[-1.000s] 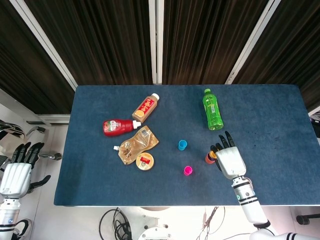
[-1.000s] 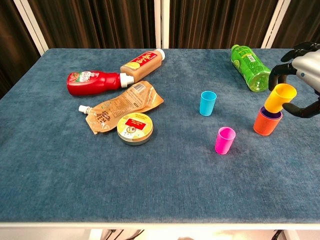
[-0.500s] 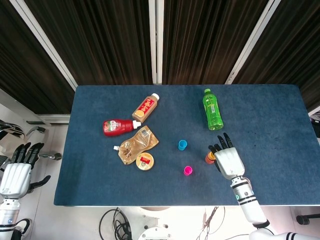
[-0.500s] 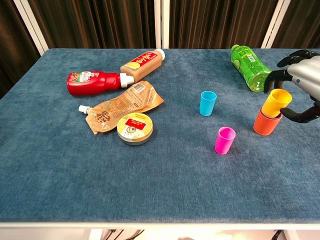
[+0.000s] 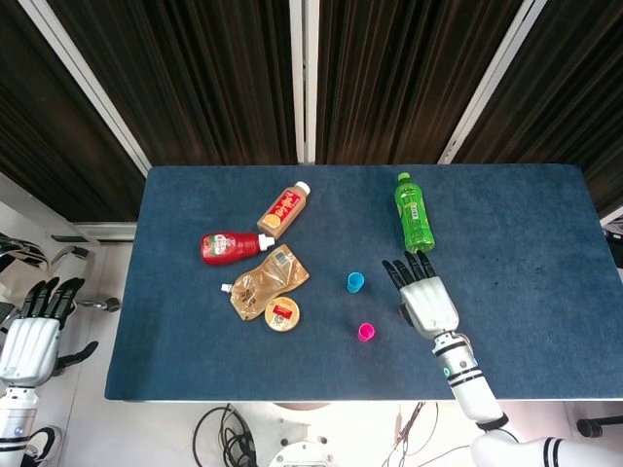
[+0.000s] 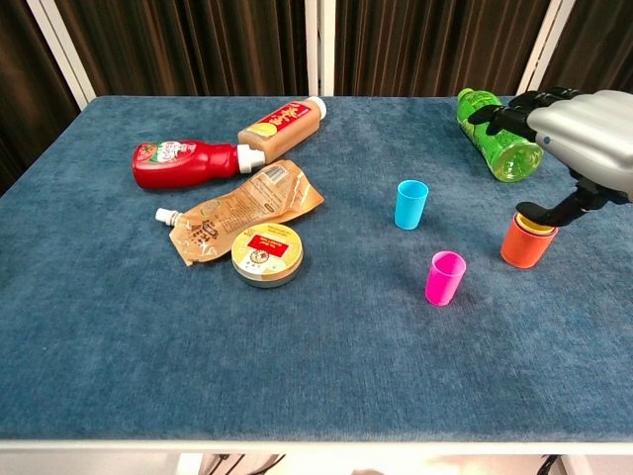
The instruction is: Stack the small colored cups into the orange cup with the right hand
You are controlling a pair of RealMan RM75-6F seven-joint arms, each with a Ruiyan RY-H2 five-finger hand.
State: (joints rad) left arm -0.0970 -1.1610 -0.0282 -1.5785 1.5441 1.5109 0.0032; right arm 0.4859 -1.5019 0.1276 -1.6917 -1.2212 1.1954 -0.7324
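Standing upright toward the right of the blue table (image 6: 119,327), the orange cup (image 6: 525,244) carries a yellow cup (image 6: 535,225) nested inside, only its rim showing above the orange lip. Right hand (image 6: 579,139): above and slightly behind the orange cup, fingers spread and holding nothing, the thumb reaching down to the nested rim; whether it touches cannot be told. In the head view the same right hand (image 5: 421,295) covers the orange cup entirely. Left hand (image 5: 31,329): off the table's left edge, fingers extended, empty. Loose cups remaining, judged next in order: blue cup, upright, back and left of the orange cup, well apart from the stack; pink cup (image 6: 444,278), upright, left of the orange cup and near it. Handling note for the step in hand: the hand should lift clear of the stack without dragging the light yellow cup out or tipping the orange one, then travel left and low to the blue cup, closing on its wall from the side so the open mouth stays upward. Risk: small plastic cups topple easily under a sideways nudge. Other items: green bottle (image 6: 497,135) lying behind the hand; ketchup bottle (image 6: 188,161), brown bottle (image 6: 282,120), brown pouch (image 6: 237,207) and round tin (image 6: 266,253) grouped at left.
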